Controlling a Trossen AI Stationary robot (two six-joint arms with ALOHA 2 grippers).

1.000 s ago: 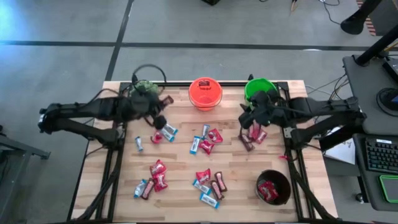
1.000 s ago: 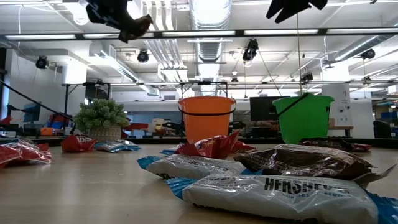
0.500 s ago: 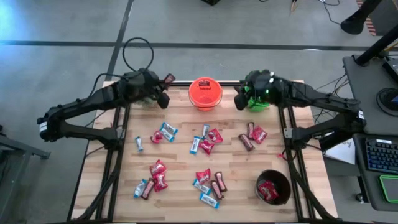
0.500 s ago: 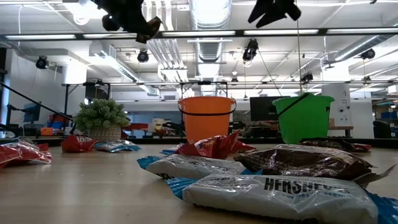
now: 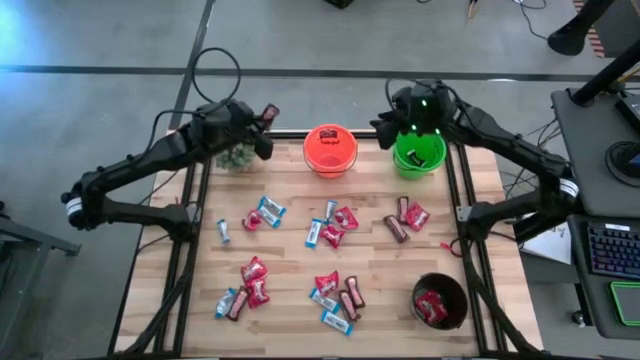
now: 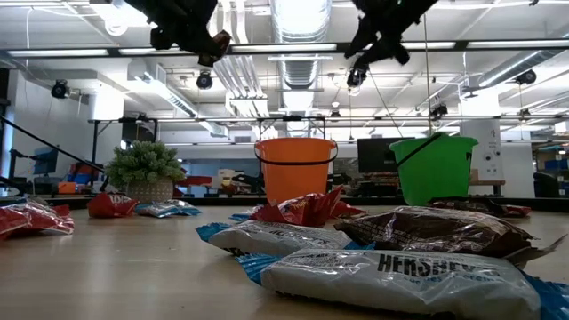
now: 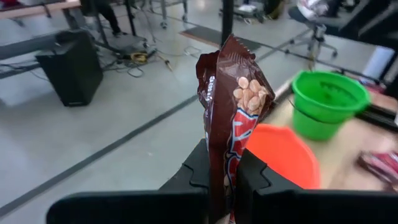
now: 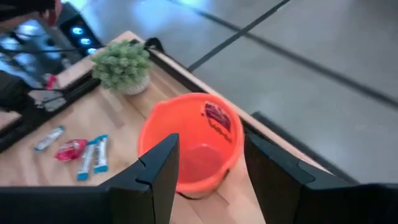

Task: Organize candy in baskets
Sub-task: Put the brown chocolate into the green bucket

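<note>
Grey workshop floor all around, and from above the light wooden slatted counter (image 5: 290,250) has red, brown and blue-and-white wrapped candies (image 5: 332,228) scattered mid-board. Along the far edge sit the round orange plastic basket (image 5: 330,150) and the bright green plastic basket (image 5: 419,151), with the round black basket (image 5: 439,301) near the front right corner, red packets already inside. The left end effector (image 5: 262,132) is up by the small bushy potted plant (image 5: 236,156), just left of the orange basket. The right end effector (image 5: 392,122) hangs by the green one.

Low view: both arms are high above the counter, the left with something dark in its tip.

Left wrist view: fingers (image 7: 200,171) pinched shut on a brown-and-red peanut candy packet (image 7: 231,118), with the orange basket ahead.

Right wrist view: jaws apart, empty, looking down into the orange basket.

My guess is we're mid-carry; next the left arm needs to get over a basket mouth and let go.
</note>
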